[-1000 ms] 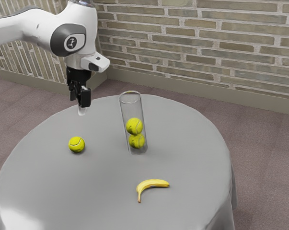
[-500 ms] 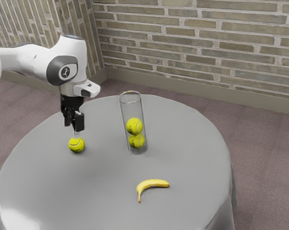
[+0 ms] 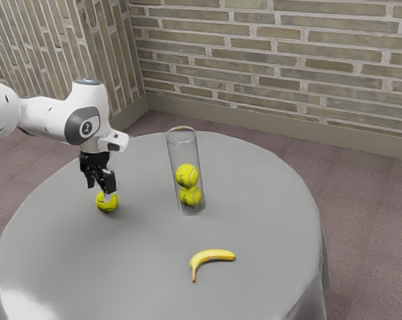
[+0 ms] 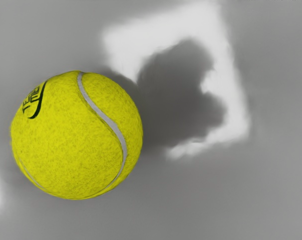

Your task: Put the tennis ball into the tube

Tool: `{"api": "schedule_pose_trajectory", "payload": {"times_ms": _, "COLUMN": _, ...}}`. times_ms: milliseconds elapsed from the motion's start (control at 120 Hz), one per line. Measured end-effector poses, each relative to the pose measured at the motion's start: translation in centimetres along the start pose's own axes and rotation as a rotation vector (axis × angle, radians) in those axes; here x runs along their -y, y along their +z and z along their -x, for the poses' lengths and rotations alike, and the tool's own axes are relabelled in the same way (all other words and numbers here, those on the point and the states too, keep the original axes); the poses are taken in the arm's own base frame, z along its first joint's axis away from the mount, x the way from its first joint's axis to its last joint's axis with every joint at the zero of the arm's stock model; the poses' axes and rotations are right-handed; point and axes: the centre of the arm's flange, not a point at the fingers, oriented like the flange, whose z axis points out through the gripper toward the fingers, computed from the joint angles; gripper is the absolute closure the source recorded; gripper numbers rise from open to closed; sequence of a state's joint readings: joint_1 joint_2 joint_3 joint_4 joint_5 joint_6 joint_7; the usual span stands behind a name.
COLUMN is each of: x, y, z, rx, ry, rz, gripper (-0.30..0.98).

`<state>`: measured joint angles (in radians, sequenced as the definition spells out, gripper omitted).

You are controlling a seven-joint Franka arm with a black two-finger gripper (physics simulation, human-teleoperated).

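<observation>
Partly hidden tennis ball [image 3: 107, 208], gripper [image 3: 105, 194] overlapping, arm [image 3: 46, 117] cropped

Room, possibly home | brick wall [image 3: 274, 57] | carpet-like floor [image 3: 367, 213] | round cloth-covered table [image 3: 134, 267]

The tennis ball [image 3: 107, 204] is yellow, with pale curved seam and black lettering; it rests on the table [image 3: 121, 267], at the exterior view's left. To its right, apart from it, the clear tube [image 3: 182, 155] stands upright, containing two yellow balls [image 3: 187, 175], one above the other.
</observation>
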<state>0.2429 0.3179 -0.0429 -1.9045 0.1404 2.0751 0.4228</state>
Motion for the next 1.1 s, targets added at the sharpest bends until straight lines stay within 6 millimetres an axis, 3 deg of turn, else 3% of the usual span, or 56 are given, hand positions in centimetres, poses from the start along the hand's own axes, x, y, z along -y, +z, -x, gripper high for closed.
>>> {"api": "schedule_pose_trajectory", "payload": {"times_ms": 275, "x": 3.4, "y": 4.0, "z": -3.1, "rx": -0.035, "ry": -0.048, "rz": 0.007, "gripper": 0.0}}
{"api": "schedule_pose_trajectory", "payload": {"times_ms": 408, "x": 3.7, "y": 6.3, "z": -3.5, "rx": -0.024, "ry": -0.062, "rz": 0.033, "gripper": 0.0}}
{"api": "schedule_pose_trajectory", "payload": {"times_ms": 617, "x": 3.7, "y": 6.8, "z": -3.7, "rx": -0.034, "ry": -0.078, "rz": 0.052, "gripper": 0.24}}
{"api": "schedule_pose_trajectory", "payload": {"times_ms": 808, "x": 3.8, "y": 7.3, "z": -3.7, "rx": -0.033, "ry": -0.091, "rz": 0.058, "gripper": 0.35}}
{"api": "schedule_pose_trajectory", "payload": {"times_ms": 875, "x": 3.5, "y": 6.0, "z": -3.9, "rx": -0.055, "ry": -0.09, "rz": 0.053, "gripper": 0.4}}
{"api": "schedule_pose_trajectory", "payload": {"times_ms": 1100, "x": -0.8, "y": -4.0, "z": -5.0, "rx": -0.2, "ry": -0.036, "rz": 0.016, "gripper": 0.47}}
